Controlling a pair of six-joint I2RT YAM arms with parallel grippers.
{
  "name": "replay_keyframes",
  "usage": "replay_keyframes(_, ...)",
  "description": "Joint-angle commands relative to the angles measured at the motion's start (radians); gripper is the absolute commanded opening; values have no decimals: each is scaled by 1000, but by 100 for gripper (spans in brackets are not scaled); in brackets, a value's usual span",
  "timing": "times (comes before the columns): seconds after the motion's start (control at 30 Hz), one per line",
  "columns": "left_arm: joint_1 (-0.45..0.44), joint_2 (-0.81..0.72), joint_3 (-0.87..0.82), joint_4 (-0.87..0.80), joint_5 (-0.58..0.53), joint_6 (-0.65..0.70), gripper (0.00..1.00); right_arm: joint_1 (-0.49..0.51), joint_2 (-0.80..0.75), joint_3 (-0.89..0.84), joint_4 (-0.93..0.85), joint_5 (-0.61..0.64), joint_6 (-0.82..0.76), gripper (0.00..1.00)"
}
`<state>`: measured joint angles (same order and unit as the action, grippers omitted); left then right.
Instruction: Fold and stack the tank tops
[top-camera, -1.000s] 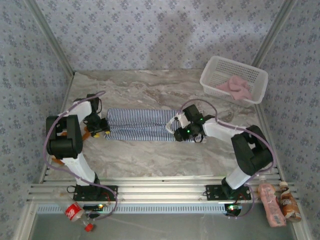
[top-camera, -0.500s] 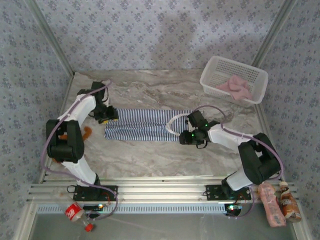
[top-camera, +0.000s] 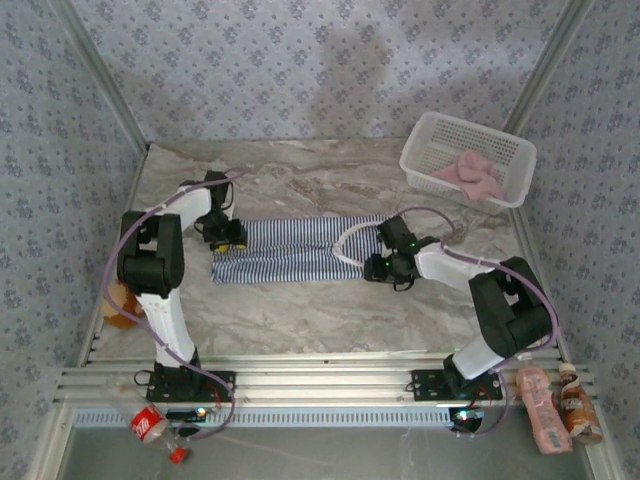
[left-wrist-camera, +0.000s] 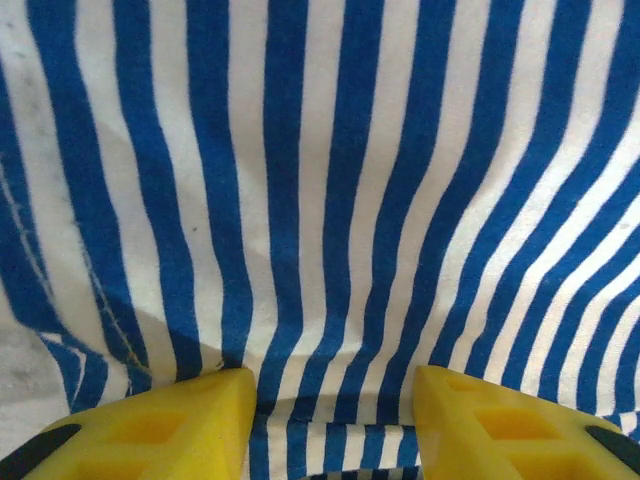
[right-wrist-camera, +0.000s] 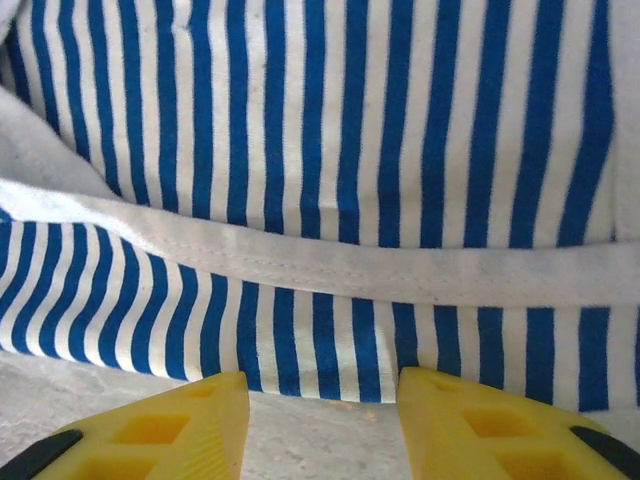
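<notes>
Veined marble tabletop (top-camera: 300, 320) under soft striped tank top (top-camera: 290, 250); left hand (left-wrist-camera: 335, 420), right hand (right-wrist-camera: 322, 420) spread.

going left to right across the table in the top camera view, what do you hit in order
left gripper → striped tank top → right gripper → white basket with the pink tank top lying in it
</notes>
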<state>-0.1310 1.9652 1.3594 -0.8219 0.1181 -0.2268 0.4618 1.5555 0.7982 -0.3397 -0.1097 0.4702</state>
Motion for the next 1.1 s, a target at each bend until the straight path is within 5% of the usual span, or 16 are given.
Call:
replay_keyframes(0.0,7,-65,-91,-65,2,-21,46,-22,35,46,-95,63,-69,47)
replay_keyframes(0.3,-62,-370,-492,22,169,-282,46,-34,270,305,-142,91,-261,47)
replay_keyframes(0.7,-421,-658,-755,244,209,-788,48,-60,682,890,-346,130,-480,46)
replay_keyframes(0.9,-463,-707,-701,136,179,-792,49,-78,731,1029,-331,44,-552,47)
replay_keyframes(1.07,-400,-724,-574,-49,131,-650,50,-80,604,955,-210,2,-628,48)
